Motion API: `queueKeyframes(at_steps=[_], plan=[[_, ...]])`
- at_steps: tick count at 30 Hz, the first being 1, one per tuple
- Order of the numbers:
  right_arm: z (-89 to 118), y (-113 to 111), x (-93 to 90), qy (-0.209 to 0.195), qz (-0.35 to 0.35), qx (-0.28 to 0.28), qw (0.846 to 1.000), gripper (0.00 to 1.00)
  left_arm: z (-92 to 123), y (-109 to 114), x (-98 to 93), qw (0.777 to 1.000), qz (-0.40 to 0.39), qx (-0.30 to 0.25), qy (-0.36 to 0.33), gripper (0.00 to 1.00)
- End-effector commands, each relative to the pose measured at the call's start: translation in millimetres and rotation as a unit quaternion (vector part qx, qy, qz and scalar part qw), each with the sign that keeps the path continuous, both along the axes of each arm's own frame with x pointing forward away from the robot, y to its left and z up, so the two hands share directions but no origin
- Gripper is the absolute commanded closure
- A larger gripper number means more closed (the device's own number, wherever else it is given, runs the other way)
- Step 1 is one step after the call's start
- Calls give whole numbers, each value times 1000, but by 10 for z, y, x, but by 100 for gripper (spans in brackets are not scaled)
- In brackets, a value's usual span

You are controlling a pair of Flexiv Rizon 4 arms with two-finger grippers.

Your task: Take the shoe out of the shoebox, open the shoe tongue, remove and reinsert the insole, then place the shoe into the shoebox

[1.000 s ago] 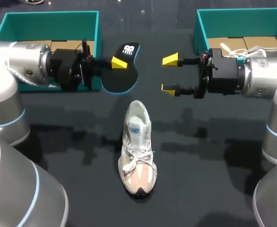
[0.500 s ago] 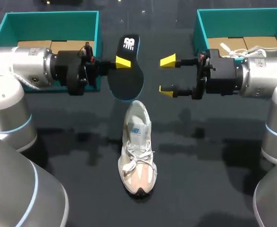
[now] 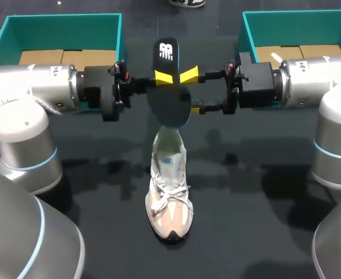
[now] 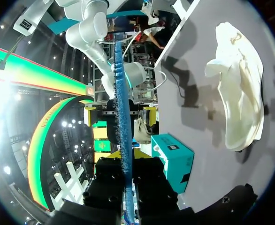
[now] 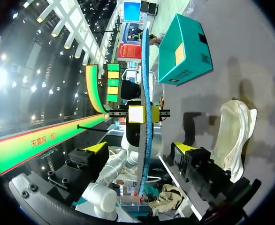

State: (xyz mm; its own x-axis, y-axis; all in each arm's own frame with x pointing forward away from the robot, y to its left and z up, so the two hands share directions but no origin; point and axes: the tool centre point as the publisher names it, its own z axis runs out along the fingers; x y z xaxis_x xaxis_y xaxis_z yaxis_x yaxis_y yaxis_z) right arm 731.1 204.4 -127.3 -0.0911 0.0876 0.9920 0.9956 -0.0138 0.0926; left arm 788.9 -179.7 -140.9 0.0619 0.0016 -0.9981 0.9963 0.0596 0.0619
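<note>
The left end effector (image 3: 162, 78), clamped on the insole (image 3: 170, 107), has brought it above the shoe (image 3: 169, 186) on the surface (image 3: 246, 203), and the right end effector (image 3: 193, 91) (fingers wide) now straddles it, likely for reinsertion.

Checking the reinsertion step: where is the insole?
Head view, centre: the insole hangs over the heel of the shoe, held by the left end effector, between the open fingers of the right end effector.
</note>
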Motion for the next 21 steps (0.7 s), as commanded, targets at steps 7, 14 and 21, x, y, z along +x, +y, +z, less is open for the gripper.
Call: queueKeyframes(at_steps=[7,14,21], plan=[[4,108,39,-1,0,-11,1000,54,12,-113,99,1000,8,3,-6,100],[-22,176,63,6,4,-17,1000,55,5,-133,134,1000,8,4,-10,100],[-48,218,102,10,9,-17,1000,66,23,-145,133,1000,0,1,-12,100]])
